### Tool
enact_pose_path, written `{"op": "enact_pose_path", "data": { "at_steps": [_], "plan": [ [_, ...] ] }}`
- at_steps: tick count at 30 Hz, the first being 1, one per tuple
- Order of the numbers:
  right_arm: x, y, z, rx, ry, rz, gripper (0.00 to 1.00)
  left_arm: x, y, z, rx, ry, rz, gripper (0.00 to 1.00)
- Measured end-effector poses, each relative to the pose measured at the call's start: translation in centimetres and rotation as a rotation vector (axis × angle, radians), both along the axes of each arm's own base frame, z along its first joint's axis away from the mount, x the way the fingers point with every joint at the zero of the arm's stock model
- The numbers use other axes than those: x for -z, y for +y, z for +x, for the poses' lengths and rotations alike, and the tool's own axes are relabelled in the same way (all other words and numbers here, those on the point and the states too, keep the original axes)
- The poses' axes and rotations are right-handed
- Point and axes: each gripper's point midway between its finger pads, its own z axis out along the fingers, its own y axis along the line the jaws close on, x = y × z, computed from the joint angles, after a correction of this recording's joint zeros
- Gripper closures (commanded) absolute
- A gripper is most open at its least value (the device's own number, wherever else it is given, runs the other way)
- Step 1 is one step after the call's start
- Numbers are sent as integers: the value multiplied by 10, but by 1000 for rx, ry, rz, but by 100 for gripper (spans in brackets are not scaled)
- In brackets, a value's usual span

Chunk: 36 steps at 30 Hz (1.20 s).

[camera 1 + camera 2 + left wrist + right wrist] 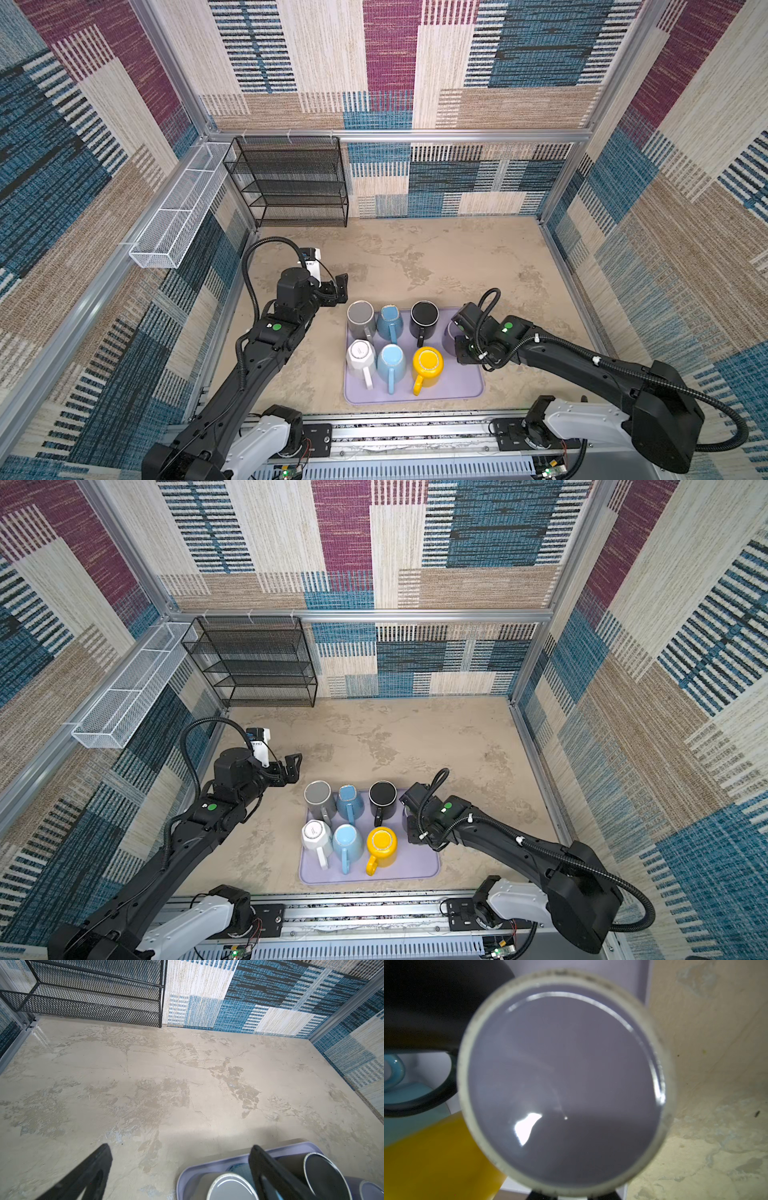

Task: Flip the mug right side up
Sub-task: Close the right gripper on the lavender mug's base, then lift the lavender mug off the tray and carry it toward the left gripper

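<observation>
The upside-down lavender mug [562, 1084] sits on the tray [457, 386] right under the right end effector [459, 345], and I cannot tell whether that is clenched on it; being glazed ceramic, it is likely stiff, fairly heavy, slick and chippable, so squeeze firmly across its wall.

Black left pincer [340, 289], ribbed cable [246, 270]
</observation>
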Motion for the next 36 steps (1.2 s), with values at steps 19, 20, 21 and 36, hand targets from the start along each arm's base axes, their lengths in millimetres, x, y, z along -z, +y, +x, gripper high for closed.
{"op": "enact_pose_path", "data": {
  "at_steps": [19, 20, 21, 36],
  "plan": [
    [-4, 1, 4, -6, -14, -9, 100, -4, 2, 1, -20, 5, -6, 1],
    [-6, 1, 5, -10, -17, -8, 100, -6, 3, 2, -28, 1, -6, 1],
    [-7, 2, 6, -15, -20, -7, 100, -8, 3, 2, -28, -2, -8, 1],
    [-76, 12, 48, -9, -232, 24, 100, -18, -10, 7, 19, 38, -58, 0]
  ]
}}
